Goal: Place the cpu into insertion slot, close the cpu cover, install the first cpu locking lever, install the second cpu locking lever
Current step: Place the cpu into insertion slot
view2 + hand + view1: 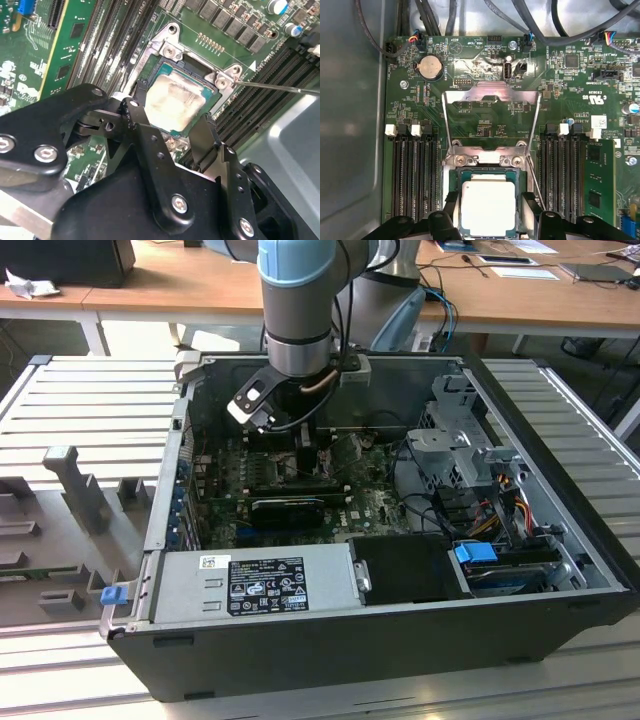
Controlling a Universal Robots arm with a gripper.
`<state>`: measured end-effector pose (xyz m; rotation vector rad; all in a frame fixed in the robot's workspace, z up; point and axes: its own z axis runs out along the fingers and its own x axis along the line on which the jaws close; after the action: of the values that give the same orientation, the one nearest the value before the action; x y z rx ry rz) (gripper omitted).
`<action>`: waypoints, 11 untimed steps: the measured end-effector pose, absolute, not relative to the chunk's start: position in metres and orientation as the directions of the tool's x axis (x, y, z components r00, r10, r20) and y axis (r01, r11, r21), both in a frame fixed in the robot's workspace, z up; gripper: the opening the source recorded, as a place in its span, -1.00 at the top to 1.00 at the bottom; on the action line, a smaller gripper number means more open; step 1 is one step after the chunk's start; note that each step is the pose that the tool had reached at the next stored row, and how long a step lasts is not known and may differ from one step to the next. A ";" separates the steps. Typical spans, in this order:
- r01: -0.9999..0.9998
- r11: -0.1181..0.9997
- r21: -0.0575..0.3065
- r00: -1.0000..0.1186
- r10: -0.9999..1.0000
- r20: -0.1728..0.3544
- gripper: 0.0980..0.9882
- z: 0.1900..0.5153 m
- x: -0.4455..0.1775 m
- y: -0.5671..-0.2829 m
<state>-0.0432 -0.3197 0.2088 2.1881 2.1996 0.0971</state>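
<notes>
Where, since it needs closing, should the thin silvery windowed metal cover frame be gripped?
Probably grip the thin silvery metal cpu cover by its free bar opposite the hinge, from above: it stands tilted open beside the pale square cpu, that bar raised and unobstructed.

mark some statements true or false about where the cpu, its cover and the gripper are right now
1. The cpu cover is closed over the cpu. False: it stands open, tipped back from the insertion slot.
2. The cpu lies at the insertion slot with the gripper straddling it. True.
3. A round coin cell sits on the motherboard. True.
4. The arm hangs outside the computer case. False: it reaches down into the open case.
</notes>
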 end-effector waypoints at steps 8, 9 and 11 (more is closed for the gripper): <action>0.997 0.005 0.071 -0.006 1.000 0.014 0.45 0.217 -0.043 -0.320; 0.997 0.005 0.071 -0.006 1.000 0.013 0.59 0.217 -0.043 -0.320; 0.997 0.005 0.071 -0.006 1.000 0.013 0.73 0.218 -0.043 -0.320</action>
<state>-0.0431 -0.3197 0.2180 2.1857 2.1978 0.0919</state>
